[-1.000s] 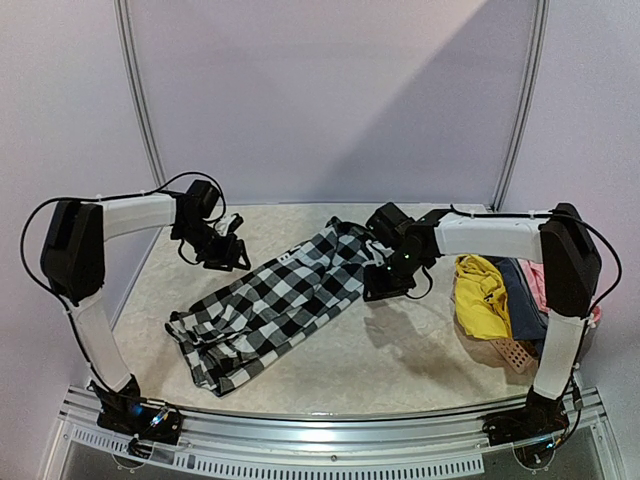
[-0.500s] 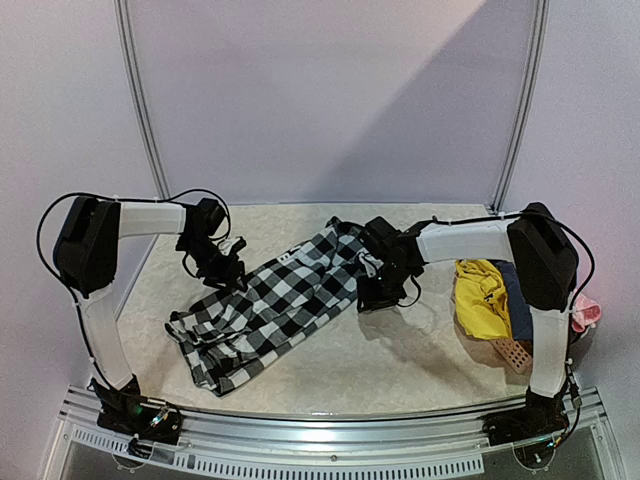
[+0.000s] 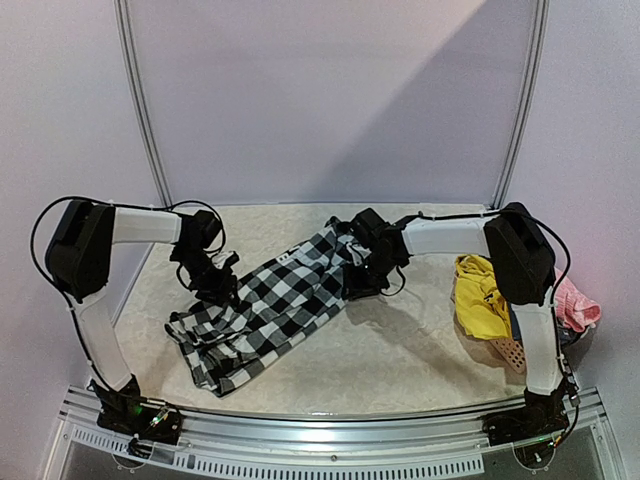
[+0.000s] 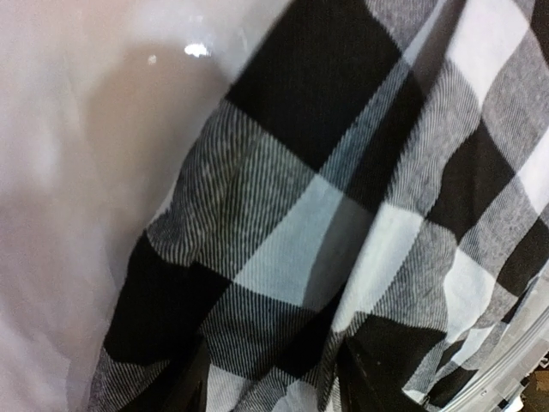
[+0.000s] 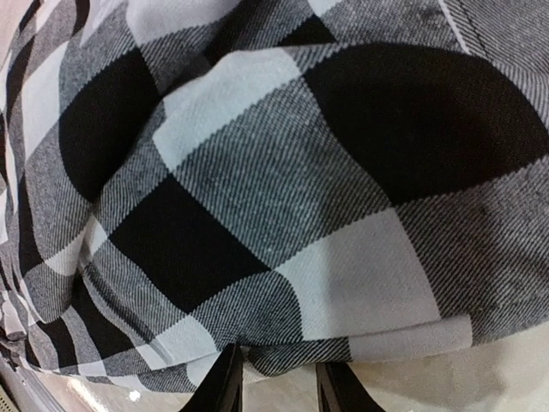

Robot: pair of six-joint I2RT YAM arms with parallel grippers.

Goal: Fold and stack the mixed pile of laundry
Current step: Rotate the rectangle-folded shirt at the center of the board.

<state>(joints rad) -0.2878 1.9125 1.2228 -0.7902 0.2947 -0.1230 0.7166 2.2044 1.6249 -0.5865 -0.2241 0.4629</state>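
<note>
Marbled table [image 3: 400,350]: checked shirt [image 3: 285,300] lies spread at centre. Both arms have moved in onto it. Left gripper [image 3: 220,285] sits at its left edge, and we cannot tell its grip. Right gripper [image 5: 276,390] is at the hem, fingers apart. We judge a two-point pinch is next.

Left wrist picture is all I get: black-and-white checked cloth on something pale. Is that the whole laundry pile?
Observer: No. From above, the checked shirt lies spread alone on the table; a yellow garment is heaped at the right edge.
Operator: Anything else over there?
Observer: Further right a pink garment, and a corner of a salmon basket beside the yellow one.
Operator: What's the other arm doing?
Observer: The right arm's fingers sit apart at the shirt's hem, at its far right end.
</note>
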